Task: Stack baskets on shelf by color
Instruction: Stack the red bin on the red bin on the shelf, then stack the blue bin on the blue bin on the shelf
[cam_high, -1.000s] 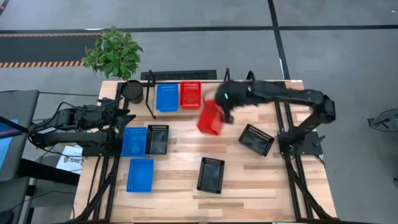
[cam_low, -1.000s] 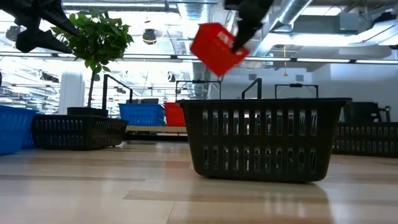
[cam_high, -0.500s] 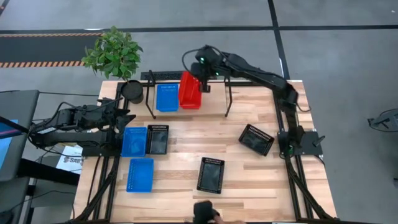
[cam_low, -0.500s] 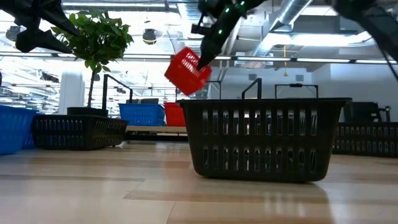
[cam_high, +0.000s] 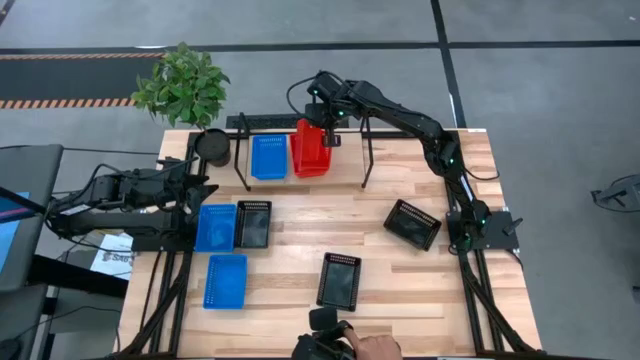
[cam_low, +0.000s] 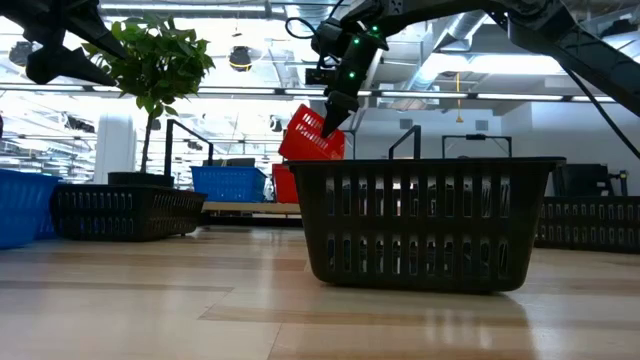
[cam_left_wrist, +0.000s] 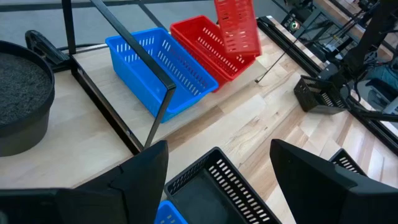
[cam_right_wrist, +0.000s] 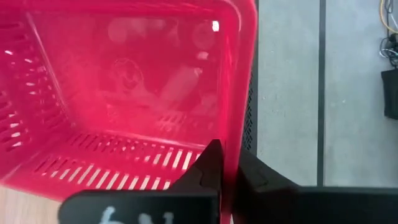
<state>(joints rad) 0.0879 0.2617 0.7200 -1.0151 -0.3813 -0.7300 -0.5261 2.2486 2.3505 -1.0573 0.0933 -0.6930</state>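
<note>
My right gripper (cam_high: 328, 135) reaches over the shelf (cam_high: 366, 160) at the far edge and is shut on a red basket (cam_high: 312, 148), which shows tilted in the low view (cam_low: 312, 138) and in the left wrist view (cam_left_wrist: 237, 28). Under it on the shelf stand a second red basket (cam_left_wrist: 205, 46) and a blue basket (cam_high: 268, 157). Whether the held basket touches the red one below, I cannot tell. My left gripper (cam_left_wrist: 217, 180) waits open at the table's left side, near a black basket (cam_high: 253, 223). My right gripper pinches the red basket's side wall at its rim (cam_right_wrist: 231, 143), one finger (cam_right_wrist: 208, 168) inside the basket and the other (cam_right_wrist: 252, 177) outside. The fingers come from above, slanting down. The basket hangs steeply tilted below them, its lower end over the shelf's red basket.
On the table lie two blue baskets (cam_high: 216, 227) (cam_high: 225, 281) and two more black ones (cam_high: 339, 281) (cam_high: 412, 224). A round black pot (cam_high: 211, 148) and a plant (cam_high: 181, 83) stand at the far left corner. A person's hand (cam_high: 375, 350) shows at the near edge.
My right gripper has carried the red basket from above the table's middle toward the far edge, over the shelf, and then down toward the red basket there. The basket has tipped steeper on the way. A person's hand has come in at the near edge.
</note>
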